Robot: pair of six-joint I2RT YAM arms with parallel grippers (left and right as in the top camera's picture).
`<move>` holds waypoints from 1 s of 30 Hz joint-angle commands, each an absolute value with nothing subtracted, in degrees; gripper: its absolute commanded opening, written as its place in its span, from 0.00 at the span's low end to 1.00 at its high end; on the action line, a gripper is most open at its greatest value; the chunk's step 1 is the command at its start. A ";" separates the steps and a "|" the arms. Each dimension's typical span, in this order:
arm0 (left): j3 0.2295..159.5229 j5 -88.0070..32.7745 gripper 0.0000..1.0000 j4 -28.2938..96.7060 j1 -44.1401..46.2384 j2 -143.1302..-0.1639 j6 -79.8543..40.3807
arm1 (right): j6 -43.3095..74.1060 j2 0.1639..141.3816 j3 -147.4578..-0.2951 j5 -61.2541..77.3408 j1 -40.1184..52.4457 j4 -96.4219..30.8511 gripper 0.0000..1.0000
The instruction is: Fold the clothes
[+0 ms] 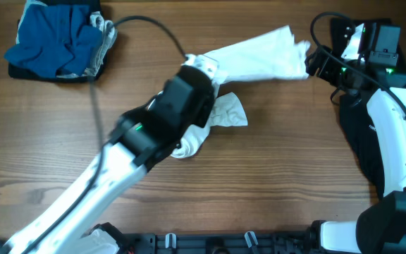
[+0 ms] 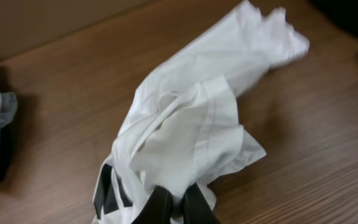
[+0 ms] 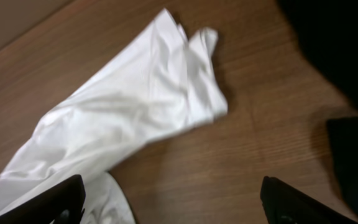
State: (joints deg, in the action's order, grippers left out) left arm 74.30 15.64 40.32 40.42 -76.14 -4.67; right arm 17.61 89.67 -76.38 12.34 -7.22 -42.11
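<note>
Bottom of left-wrist frame: left fingers clamped shut on a bunched wad of the white T-shirt, black print showing there. Risk: several layers look pinched together, so a pull would likely drag a twisted rope, not a flat panel. Shirt runs away toward upper right across the worktop. Right fingers spread wide just beside its far end, holding nothing.

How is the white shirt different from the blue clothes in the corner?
The white T-shirt lies stretched long across the middle of the table; the blue garment sits bunched in a heap at a far corner. The left end effector is shut on the white T-shirt, while no end effector touches the blue garment. Both are soft, crumpled and not yet folded.
</note>
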 commanded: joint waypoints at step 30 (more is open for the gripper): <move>79.85 19.64 0.04 45.28 40.21 -64.36 -8.62 | 20.51 98.17 -62.43 23.29 16.56 -43.46 0.53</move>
State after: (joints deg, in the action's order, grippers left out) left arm 79.13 18.20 45.87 40.42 -66.52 -7.88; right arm 18.20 97.78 -64.58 21.56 15.16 -45.19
